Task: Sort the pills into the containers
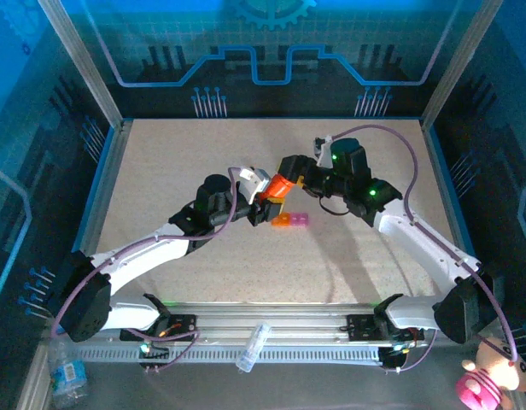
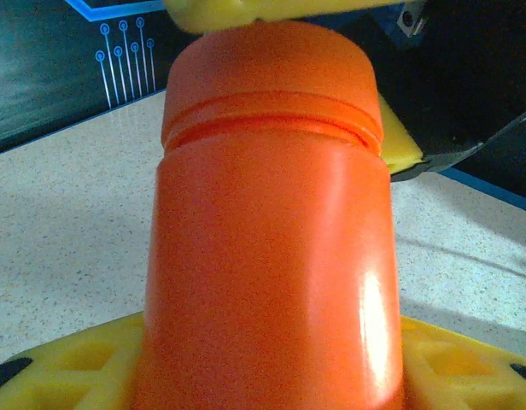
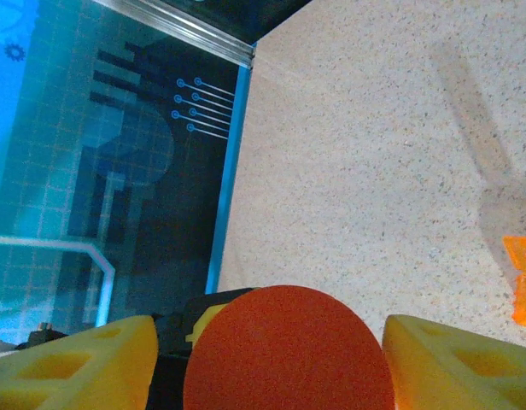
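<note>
Orange bottle (image 2: 271, 256) is filling the L wrist cam; L gripper (image 1: 265, 205) is holding it low on the body. R gripper (image 1: 288, 172) is straddling its cap (image 3: 284, 350), fingers (image 3: 75, 363) either side; can't tell if it's gripping. Containers (image 1: 290, 220) are lying on the table (image 1: 186, 145), just beside the L gripper.

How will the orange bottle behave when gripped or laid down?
Likely rigid: the orange bottle shows straight, undented walls between the fingers of the left gripper. Probably slippery: its glossy plastic shows bright glare. The round cap and cylindrical body suggest it would roll if laid sideways.
</note>
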### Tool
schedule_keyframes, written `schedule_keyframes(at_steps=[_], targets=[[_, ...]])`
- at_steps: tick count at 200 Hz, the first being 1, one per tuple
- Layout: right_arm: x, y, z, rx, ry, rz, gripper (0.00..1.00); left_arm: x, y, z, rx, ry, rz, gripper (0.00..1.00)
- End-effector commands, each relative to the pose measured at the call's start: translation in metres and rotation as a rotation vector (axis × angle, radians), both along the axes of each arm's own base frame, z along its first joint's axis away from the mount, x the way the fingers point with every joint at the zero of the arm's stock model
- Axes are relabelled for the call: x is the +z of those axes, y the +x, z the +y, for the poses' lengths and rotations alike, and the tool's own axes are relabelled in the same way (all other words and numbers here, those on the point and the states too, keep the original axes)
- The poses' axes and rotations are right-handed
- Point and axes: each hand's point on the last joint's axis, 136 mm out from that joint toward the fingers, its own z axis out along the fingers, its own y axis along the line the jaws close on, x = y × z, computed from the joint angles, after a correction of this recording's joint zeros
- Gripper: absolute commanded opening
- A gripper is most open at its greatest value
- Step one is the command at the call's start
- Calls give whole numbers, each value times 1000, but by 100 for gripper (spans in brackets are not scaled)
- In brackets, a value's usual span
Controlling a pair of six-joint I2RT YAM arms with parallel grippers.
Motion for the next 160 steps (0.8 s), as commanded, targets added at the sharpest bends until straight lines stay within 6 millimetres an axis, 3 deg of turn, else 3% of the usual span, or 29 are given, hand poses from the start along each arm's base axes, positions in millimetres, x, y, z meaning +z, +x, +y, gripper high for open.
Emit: schedule_keyframes(at_steps=[1,22,43,76,94,118,160], targets=[[2,-6,3,19,5,-16,58,18,3,-7,-10,-16,-49,0],[-1,-10,5,44,8,-14,46,18,4,-8,-10,-17,-49,0],[-3,-12,4,64,2,-24,40,19,5,-9,-9,-25,-45,0],[2,-8,-3,106,-8,-141,40,28,0,-11,-28,-62,-38,0],[20,-4,-7,182,2,-321,42,35,-9,-14,-71,-95,-23,0],[41,-16,-7,327,41,-556,45,47,-22,-19,-132,-170,8,0],[47,-19,-7,374,112,-573,46,57,-31,-21,-173,-244,40,0]])
